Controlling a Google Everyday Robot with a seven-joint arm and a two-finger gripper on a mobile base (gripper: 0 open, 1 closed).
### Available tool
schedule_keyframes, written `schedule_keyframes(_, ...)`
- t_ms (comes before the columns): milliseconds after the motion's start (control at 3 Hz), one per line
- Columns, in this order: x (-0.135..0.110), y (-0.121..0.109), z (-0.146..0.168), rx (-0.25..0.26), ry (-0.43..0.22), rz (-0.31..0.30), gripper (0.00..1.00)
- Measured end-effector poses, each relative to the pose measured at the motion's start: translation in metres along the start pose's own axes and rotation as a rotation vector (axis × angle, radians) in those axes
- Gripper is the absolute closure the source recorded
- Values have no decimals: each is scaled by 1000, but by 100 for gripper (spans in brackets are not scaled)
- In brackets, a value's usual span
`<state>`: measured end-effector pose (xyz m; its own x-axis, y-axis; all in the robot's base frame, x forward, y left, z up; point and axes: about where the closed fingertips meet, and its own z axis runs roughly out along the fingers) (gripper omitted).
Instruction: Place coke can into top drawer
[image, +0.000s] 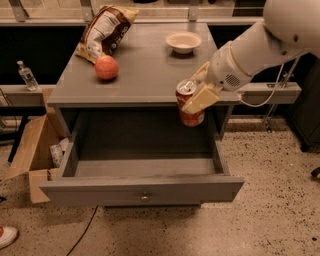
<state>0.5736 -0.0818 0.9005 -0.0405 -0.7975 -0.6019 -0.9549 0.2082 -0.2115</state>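
the gripper (196, 100) is clenched around the coke can (192, 119), one pale finger (201, 99) crossing the can's side. it hangs just past the front edge of the cabinet top (150, 75), towards that top's front right corner. the can is roughly upright, silver top up, clear of the surface and above the back right corner of the top drawer (100, 189). the drawer is pulled fully out, its grey floor is bare, and its knob (144, 198) faces forward.

the step in hand looks like the carry: the can is lifted off the top and on its way to the drawer, but not yet lowered into it. the next move calls for bringing it a little forward and left, away from the drawer's right wall and clear of the top's front edge. then it needs a straight descent until the base meets the floor, before the fingers let go.

the orange fruit (106, 67), chip bag (102, 30) and bowl (183, 42) sit well back on the top, out of the way.
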Motion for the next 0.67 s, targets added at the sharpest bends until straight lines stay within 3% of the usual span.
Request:
schedule_keyframes(333,38,25,27,-8,41,55,100)
schedule_keyframes(667,39,25,28,-9,41,55,100)
